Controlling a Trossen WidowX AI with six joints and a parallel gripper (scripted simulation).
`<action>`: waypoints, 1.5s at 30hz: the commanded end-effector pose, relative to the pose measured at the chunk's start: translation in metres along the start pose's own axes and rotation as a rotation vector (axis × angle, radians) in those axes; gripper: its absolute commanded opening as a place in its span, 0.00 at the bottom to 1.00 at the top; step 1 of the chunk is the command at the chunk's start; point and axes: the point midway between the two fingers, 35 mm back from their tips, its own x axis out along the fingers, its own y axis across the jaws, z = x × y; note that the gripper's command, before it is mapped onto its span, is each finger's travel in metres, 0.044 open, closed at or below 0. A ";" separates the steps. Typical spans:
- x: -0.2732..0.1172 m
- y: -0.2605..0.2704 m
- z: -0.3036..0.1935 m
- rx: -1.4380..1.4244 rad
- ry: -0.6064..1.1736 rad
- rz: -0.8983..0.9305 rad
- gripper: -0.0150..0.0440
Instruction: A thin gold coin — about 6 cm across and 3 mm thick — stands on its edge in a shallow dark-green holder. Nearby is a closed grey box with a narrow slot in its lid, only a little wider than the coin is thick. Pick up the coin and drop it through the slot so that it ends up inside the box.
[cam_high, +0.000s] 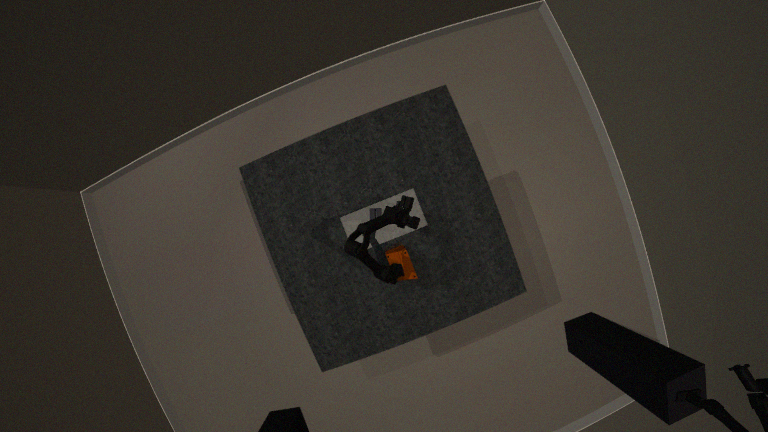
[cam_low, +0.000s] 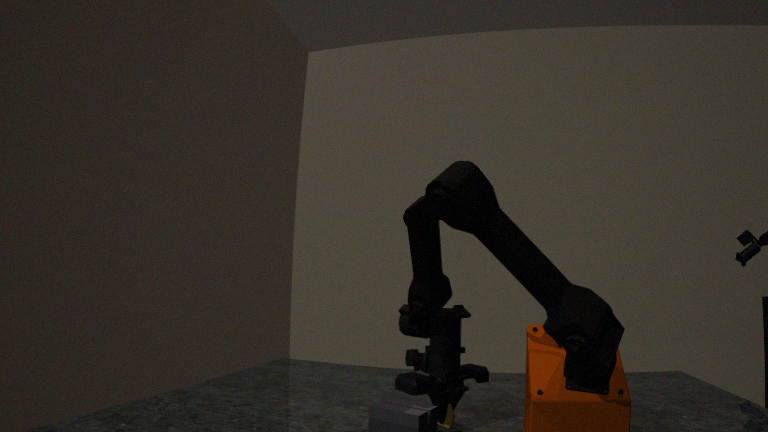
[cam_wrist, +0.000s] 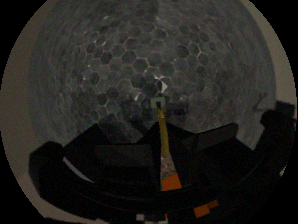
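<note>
The thin gold coin (cam_low: 446, 418) (cam_wrist: 161, 137) stands on edge, and only a gold sliver of it shows below the fingers in the exterior view. In the wrist view it appears edge-on as a narrow gold line between the two dark fingers. My gripper (cam_low: 445, 407) (cam_wrist: 160, 124) (cam_high: 406, 210) points straight down and is shut on the coin, low over the table. The grey box (cam_low: 401, 416) (cam_high: 375, 213) sits just to the left of the gripper. Its slot does not show. The dark-green holder's end shows just beyond the fingertips in the wrist view.
The coin and box rest on a white mat (cam_high: 353, 223) on the dark speckled table top (cam_high: 332, 300) (cam_low: 300, 397). The arm's orange base (cam_high: 401, 261) (cam_low: 553, 386) stands close to the right. A black camera block (cam_high: 633, 365) sits off the table.
</note>
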 end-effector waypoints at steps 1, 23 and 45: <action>0.001 0.000 -0.001 0.006 0.003 0.002 0.25; -0.030 -0.002 0.007 -0.005 -0.018 -0.011 0.25; -0.085 -0.001 0.002 0.005 -0.002 -0.004 0.25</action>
